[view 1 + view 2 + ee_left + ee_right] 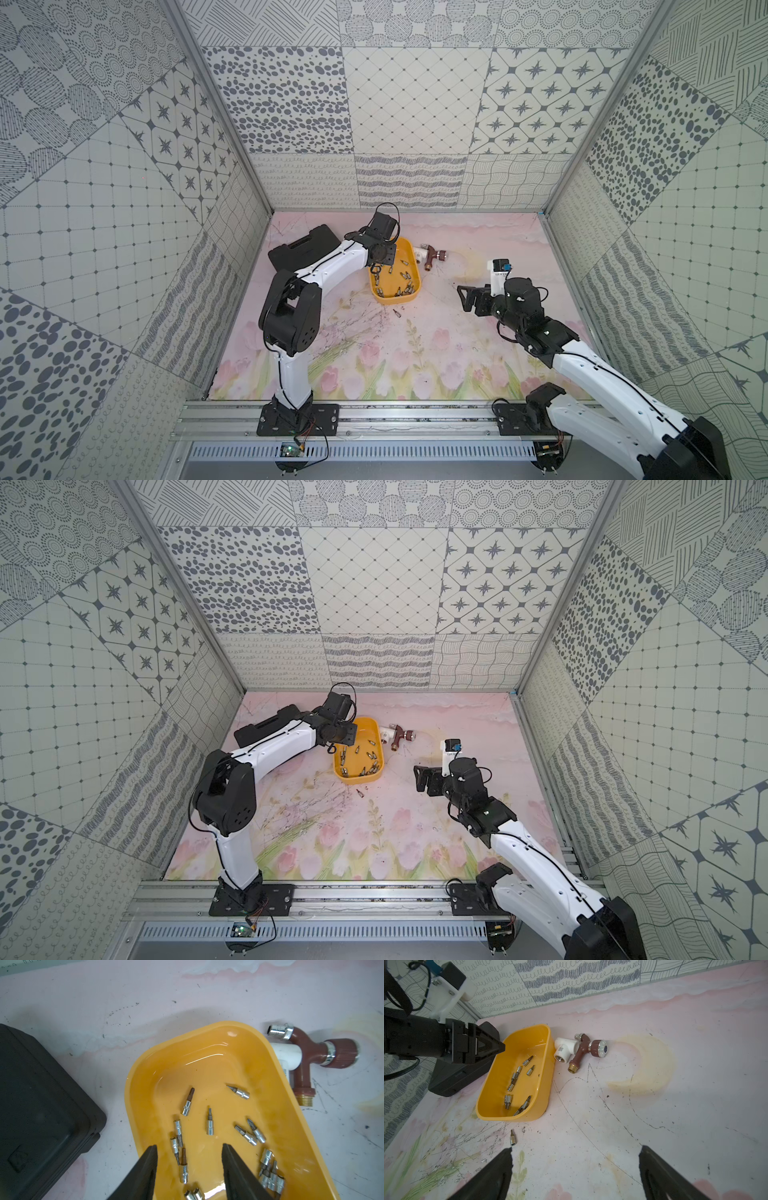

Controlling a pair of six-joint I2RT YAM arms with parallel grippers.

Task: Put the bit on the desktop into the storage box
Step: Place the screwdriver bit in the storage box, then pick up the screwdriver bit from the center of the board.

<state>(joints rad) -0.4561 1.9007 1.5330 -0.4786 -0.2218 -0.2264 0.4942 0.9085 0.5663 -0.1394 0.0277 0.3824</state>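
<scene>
Drop-off over storage box [280,1109] apparently finished, left tool [189,1145] apart and empty above bits [209,1124] inside; one bit [512,1137] lying outside on bench [675,1126], just beside box; right tool [576,1148] wide apart, empty, near it; next, likely: lowering, pinching slim shank, lifting over rim.

one yellow storage box [278,1122] on one desk [457,340]. inside the box, ten bits [209,1124] lie apart enough to count in the left wrist view, and a heap [271,1176] in one corner adds about four more, too tangled to count surely. one loose bit [512,1139] lies on the desk outside the box. one black tool case [41,1105]. one brown tap [305,1053] beside one white pipe fitting [288,1055]. two robot arms, a left arm [328,266] and a right arm [602,374].
</scene>
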